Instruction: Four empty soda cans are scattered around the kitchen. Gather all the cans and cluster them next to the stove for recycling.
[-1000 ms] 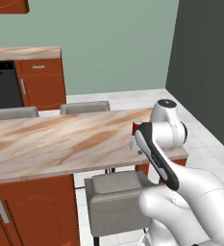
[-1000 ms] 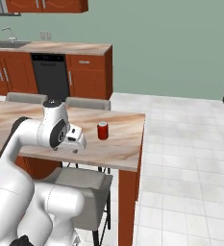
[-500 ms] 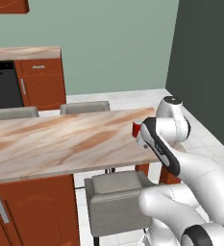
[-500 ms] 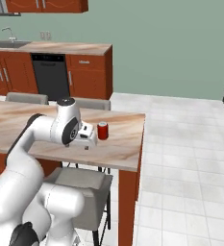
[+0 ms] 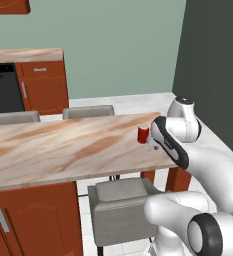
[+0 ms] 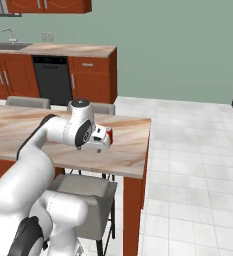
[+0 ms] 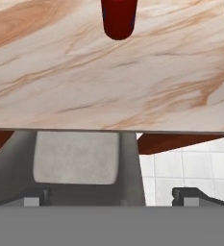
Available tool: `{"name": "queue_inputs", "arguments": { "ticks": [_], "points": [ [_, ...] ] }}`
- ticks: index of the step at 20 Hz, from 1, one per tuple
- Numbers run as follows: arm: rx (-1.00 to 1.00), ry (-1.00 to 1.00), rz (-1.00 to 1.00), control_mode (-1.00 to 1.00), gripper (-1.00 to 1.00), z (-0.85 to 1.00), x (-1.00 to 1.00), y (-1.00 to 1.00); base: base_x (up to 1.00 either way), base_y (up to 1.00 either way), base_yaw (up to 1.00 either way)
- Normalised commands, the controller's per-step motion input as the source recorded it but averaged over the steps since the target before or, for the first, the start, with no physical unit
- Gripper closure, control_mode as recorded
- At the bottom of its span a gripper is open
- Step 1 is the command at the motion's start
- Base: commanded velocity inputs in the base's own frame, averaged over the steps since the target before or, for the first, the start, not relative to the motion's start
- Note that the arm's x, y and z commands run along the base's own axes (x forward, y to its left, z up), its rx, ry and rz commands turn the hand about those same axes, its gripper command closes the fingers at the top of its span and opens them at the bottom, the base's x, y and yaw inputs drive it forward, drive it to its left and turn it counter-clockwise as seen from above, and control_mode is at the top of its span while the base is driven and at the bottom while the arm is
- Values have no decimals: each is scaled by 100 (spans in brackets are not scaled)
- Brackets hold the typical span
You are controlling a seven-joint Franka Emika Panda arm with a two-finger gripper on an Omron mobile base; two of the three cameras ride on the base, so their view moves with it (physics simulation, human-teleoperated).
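Observation:
A red soda can point(image 5: 143, 134) stands upright near the right end of the marbled island counter point(image 5: 63, 150). In the hand view the can point(image 7: 119, 17) is at the top edge, ahead of my gripper point(image 7: 113, 196) and apart from it. My gripper is open, its two dark fingertips point(image 7: 36, 194) spread wide with nothing between them. In the left base view the gripper point(image 5: 155, 146) hovers just right of the can. From the right base view the hand covers most of the can point(image 6: 111, 137). The stove is out of view.
Grey stools point(image 5: 120, 200) point(image 6: 83, 187) sit under the island's near edge, and more stand on its far side. Behind are reddish-brown cabinets and a black dishwasher point(image 6: 52, 80). A dark tall wall point(image 5: 213, 60) rises at the right. White tiled floor point(image 6: 188, 160) lies beyond the island's end.
The arm has swung the hand along the island's edge toward the red can, ending right beside it. The can has not moved and the jaws stay wide.

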Motion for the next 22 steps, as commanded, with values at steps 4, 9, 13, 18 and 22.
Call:
{"name": "queue_inputs", "arguments": {
  "ticks": [4,9,13,18,22],
  "points": [
    [0,0,0,-100,-100,0,22,-1,0,0,0],
    [0,0,0,-100,-100,0,24,0,0,0,0],
    [0,0,0,-100,-100,0,23,0,0,0,0],
    [0,0,0,-100,-100,0,14,0,0,0,0],
    [0,0,0,-100,-100,0,10,0,0,0,0]
  ]
}}
